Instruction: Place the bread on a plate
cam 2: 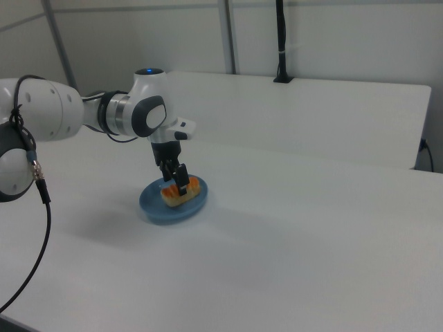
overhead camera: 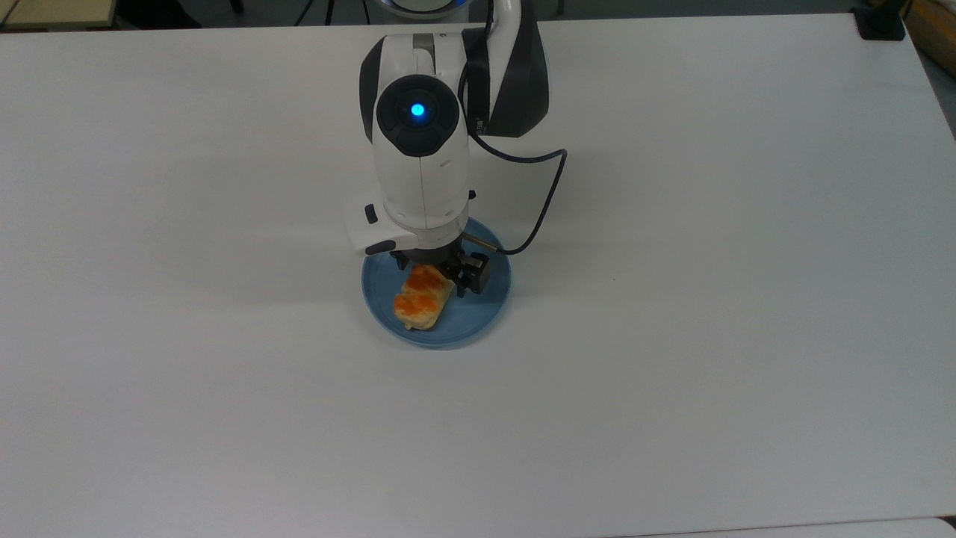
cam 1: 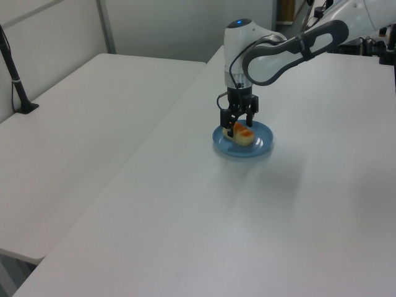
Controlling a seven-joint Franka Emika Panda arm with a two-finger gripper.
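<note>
While poised over the plate (overhead camera: 485,306) on the white desk (overhead camera: 709,336), gripper (overhead camera: 433,275) spread open, gripping nothing; directly beneath, bread (overhead camera: 420,299) lying flat inside the rim.

I see a wide, matte white desk (overhead camera: 747,336) under even light. A second white table (cam 1: 80,117) stands beside it. Pale grey wall panels (cam 2: 346,34) stand behind.
</note>
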